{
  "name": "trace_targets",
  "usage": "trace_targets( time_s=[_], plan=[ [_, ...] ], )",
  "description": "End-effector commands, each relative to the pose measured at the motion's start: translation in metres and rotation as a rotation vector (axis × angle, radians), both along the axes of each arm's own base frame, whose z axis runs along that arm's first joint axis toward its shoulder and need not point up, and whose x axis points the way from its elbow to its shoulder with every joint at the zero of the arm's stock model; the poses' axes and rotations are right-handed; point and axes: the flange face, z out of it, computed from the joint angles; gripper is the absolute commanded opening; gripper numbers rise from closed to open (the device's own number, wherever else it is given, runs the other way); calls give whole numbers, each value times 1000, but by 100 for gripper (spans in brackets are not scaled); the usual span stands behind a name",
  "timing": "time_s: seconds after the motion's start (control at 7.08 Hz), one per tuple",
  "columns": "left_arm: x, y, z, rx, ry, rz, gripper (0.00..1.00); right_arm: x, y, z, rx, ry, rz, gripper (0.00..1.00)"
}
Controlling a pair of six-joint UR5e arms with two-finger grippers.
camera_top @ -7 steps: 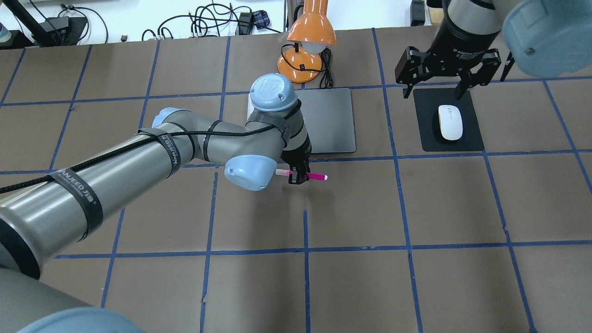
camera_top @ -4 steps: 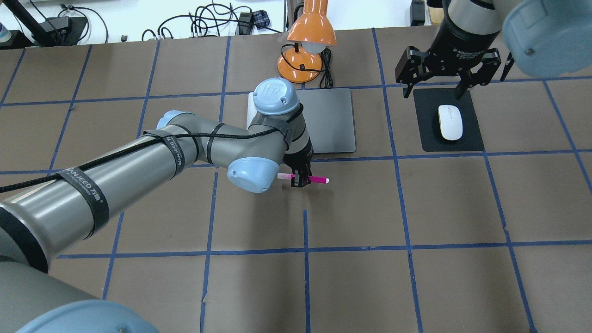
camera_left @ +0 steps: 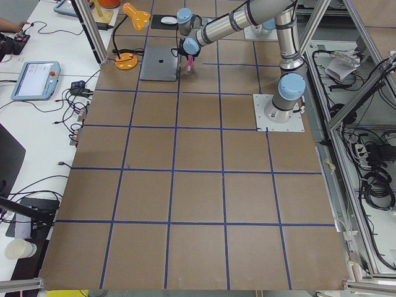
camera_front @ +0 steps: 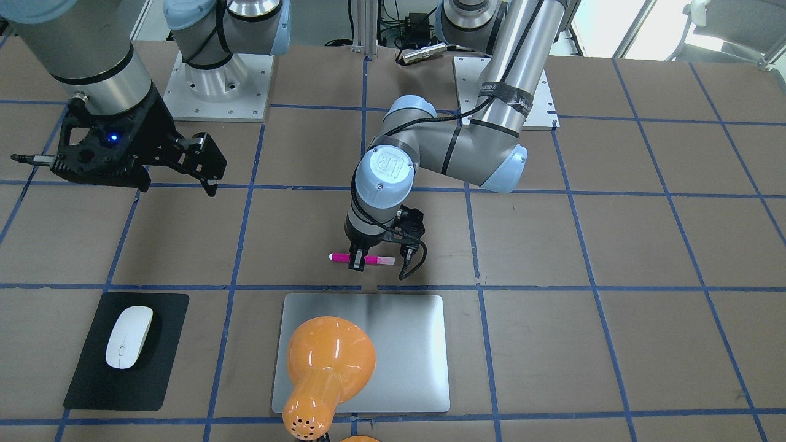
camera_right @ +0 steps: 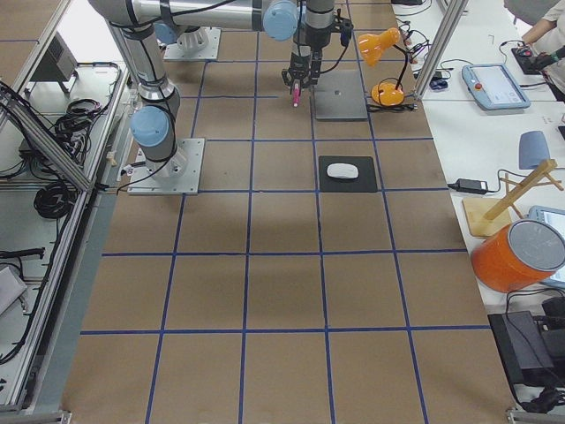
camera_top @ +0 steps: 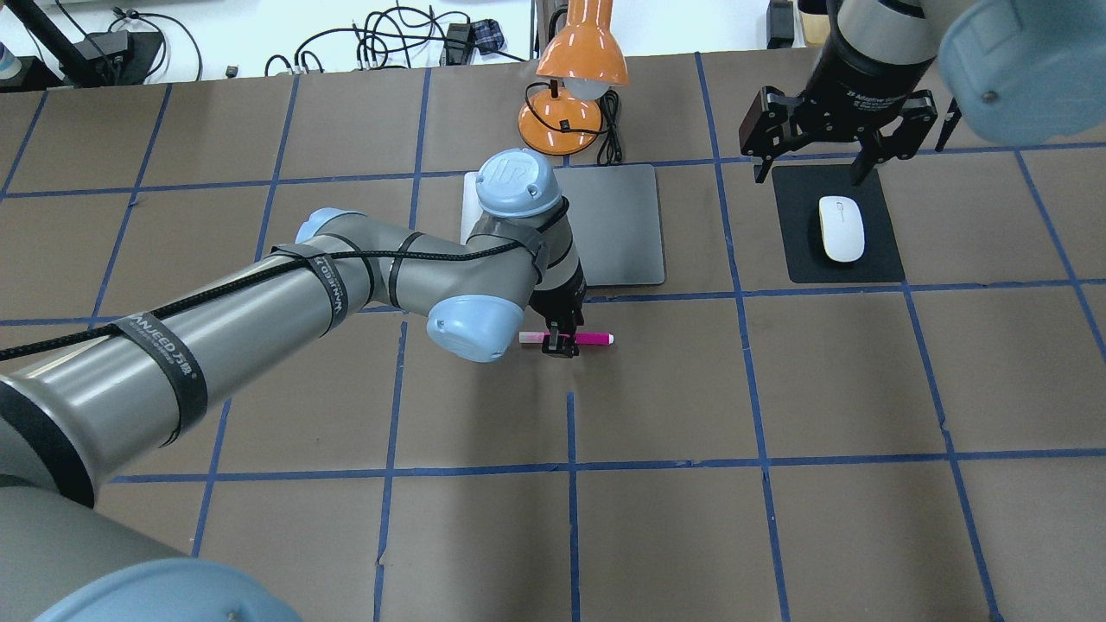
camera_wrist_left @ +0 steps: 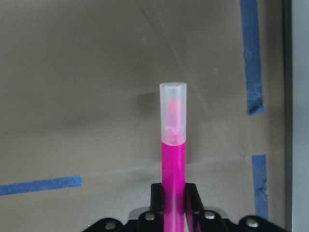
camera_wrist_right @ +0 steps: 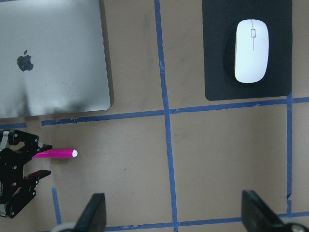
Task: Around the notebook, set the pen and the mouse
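Pen [camera_top: 593, 339] hung level, mid-length between the opening jaws of the left gripper [camera_top: 560, 346], low over the table [camera_top: 778, 389] just beside the notebook [camera_top: 613, 225], likely for laying along its near edge. Mouse [camera_top: 841, 229] lay on a black mat [camera_top: 804, 259], well apart, below the right gripper [camera_top: 812, 177], jaws wide.
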Motion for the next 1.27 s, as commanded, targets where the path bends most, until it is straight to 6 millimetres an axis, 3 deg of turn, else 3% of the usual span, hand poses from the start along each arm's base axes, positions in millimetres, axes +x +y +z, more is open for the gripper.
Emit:
trace_targets(
  time_s=[0.0,0.28,0.71,1.13],
  plan=[
    [-2,2,20,-40,17,-92,100,0,-1,-1,2,3,2,100],
    [7,-7,45,-144,48,-457,100,0,0,-1,1,1,-1,100],
    [56,-30,85,-303,126,-1001,100,0,0,0,-1,1,-3,100],
    [158,-53,120,-318,128,-1239,100,0,0,-1,2,3,2,100]
  ],
)
